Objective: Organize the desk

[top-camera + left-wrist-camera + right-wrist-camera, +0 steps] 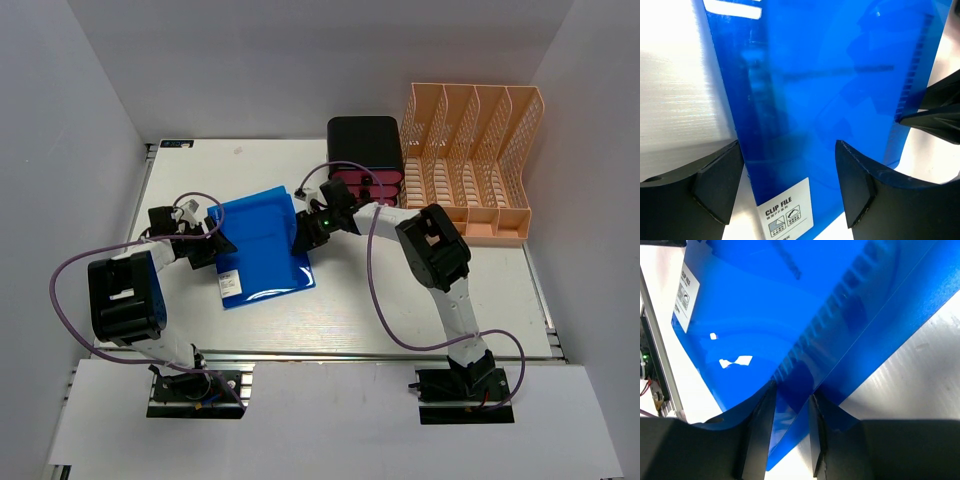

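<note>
While the right gripper [791,392] straddles the lifted edge of the blue folder [262,245], its jaws stand narrow, one on each face of the plastic. I cannot tell whether they press it yet. The left gripper [790,185] is spread wide at the folder's opposite side, its black fingers [715,185] flanking the labelled corner without squeezing it. The white desk [400,300] lies flat directly beneath both grippers, with the folder between them. Back past the right gripper's wrist stands a peach file rack [470,170], which I take to be the folder's home.

To do this step well, I would seat the right gripper's jaws deep over the ribbed spine so they catch every layer. The thin cover alone looks likely to bend and slide out. I would keep the left gripper wide and low as a stop, so the folder cannot skate away from the right gripper. I would lift only once the pinch looks firm.
</note>
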Robot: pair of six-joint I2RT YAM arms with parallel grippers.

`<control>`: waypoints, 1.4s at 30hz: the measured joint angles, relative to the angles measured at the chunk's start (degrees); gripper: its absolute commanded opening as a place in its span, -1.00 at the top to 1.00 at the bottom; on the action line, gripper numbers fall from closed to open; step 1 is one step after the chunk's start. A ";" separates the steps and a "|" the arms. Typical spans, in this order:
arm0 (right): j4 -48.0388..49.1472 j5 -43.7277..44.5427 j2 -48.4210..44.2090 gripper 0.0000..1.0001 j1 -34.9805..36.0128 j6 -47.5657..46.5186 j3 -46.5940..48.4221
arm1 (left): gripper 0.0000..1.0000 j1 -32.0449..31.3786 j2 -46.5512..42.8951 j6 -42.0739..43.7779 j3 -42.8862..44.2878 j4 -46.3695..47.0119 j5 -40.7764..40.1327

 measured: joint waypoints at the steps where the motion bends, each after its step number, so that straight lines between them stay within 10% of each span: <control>1: -0.09 -0.13 0.31 0.29 -0.02 0.13 0.37 | -0.61 -0.02 0.00 0.11 0.00 0.00 -0.02; 18: -3.34 0.50 1.14 -0.05 0.59 2.25 3.37 | -0.56 -1.29 -0.55 0.87 -0.13 -0.26 -2.64; 42: -11.30 4.48 3.74 0.30 0.87 -1.27 9.75 | -0.55 -2.99 -0.57 2.38 -0.52 1.53 -3.69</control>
